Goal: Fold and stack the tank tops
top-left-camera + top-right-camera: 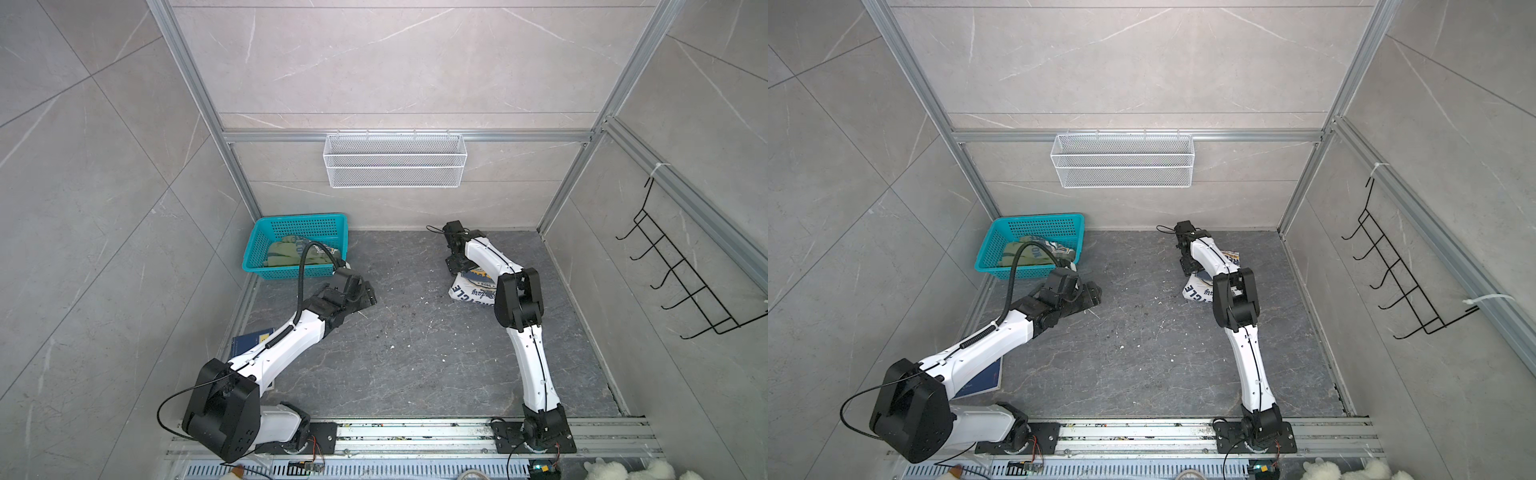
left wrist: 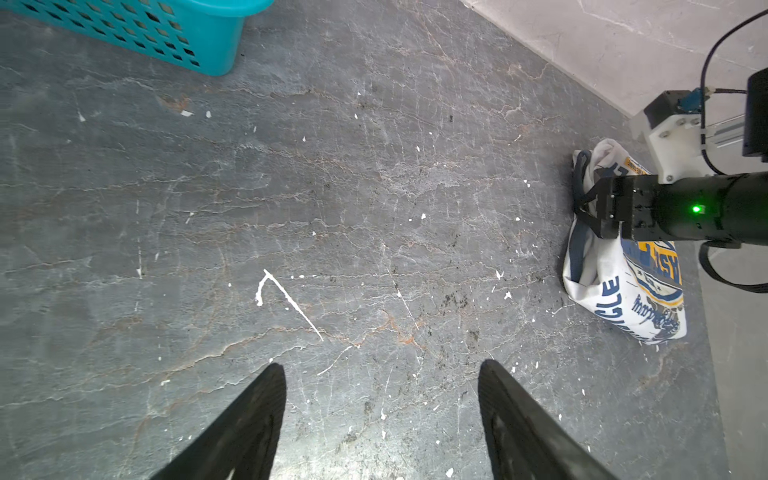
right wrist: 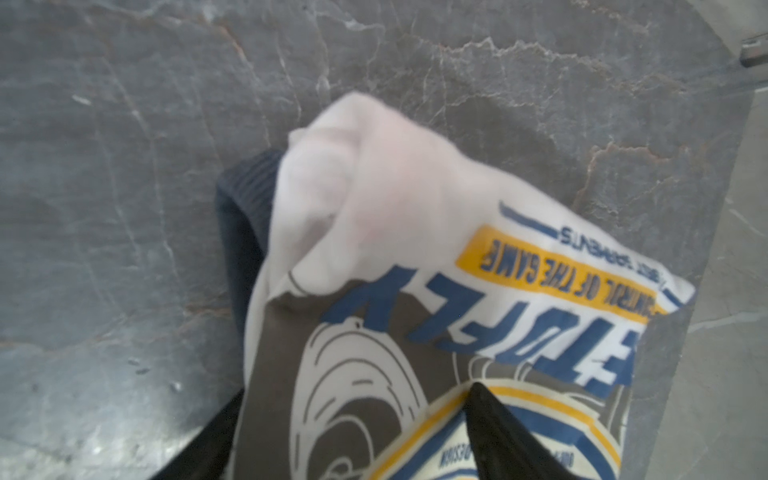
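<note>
The white tank top [image 1: 471, 291] [image 1: 1198, 291] lies as a folded bundle at the back right of the dark floor, navy and yellow print facing up. My right gripper [image 1: 455, 268] [image 1: 1185, 268] [image 2: 586, 208] points down onto its far end. In the right wrist view the jaws of this gripper [image 3: 357, 390] stand wide apart; the cloth [image 3: 374, 208] partly covers one finger and the other rests on top of it. The olive green tank top [image 1: 286, 253] [image 1: 1017, 255] sits crumpled in the teal basket [image 1: 299, 218] [image 1: 1038, 218]. My left gripper [image 1: 372, 297] [image 1: 1098, 295] [image 2: 380, 365] hovers open and empty over bare floor near the basket.
A dark blue book [image 1: 253, 338] [image 1: 984, 378] lies under the left arm by the left wall. A white wire basket [image 1: 395, 160] hangs on the back wall and a black hook rack [image 1: 685, 282] on the right wall. The teal basket's corner [image 2: 187, 33] shows in the left wrist view.
</note>
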Controlling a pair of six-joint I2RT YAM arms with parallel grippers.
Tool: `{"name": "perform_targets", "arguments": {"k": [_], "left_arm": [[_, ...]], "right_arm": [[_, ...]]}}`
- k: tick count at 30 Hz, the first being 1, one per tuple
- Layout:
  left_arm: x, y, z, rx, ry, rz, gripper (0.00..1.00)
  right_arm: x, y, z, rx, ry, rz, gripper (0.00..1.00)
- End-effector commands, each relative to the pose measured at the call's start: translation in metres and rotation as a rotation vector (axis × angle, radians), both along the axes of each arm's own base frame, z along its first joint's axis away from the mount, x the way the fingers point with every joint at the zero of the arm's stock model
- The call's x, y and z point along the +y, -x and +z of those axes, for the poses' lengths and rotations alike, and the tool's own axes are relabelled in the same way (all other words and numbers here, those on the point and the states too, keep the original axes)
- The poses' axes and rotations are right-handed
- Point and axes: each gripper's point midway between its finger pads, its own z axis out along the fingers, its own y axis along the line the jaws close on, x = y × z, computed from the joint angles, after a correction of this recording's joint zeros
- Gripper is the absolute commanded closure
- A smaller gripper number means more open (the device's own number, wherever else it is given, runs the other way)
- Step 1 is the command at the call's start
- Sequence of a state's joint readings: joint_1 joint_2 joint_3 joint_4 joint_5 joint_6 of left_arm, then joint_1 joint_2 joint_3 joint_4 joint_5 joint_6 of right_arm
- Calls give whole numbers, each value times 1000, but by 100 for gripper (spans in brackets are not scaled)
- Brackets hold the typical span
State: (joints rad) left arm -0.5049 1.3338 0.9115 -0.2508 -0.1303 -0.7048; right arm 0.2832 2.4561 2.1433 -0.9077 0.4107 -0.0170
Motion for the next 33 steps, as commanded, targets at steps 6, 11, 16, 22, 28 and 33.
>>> {"name": "perform_targets", "arguments": {"k": [6,11,16,22,28,33], "left_arm": [[12,3,12,-37,-44,0,24],[24,9,19,-68,-83,14,24],[29,12,18,-78,-93,24,23],[28,11,17,-78,-85,21,23],[36,16,24,-94,-103,31,23],[44,21,31,-117,-116,43,22]], "right_arm": [[17,70,96,-124,-249,-103,13],[16,131,78,-90,-383,-228,13],[29,165,43,-57,-529,-280,14],[34,165,7,-37,-562,-353,15],[13,149,-16,-27,-503,-429,15],[-6,128,-28,-18,-487,-471,15]]}}
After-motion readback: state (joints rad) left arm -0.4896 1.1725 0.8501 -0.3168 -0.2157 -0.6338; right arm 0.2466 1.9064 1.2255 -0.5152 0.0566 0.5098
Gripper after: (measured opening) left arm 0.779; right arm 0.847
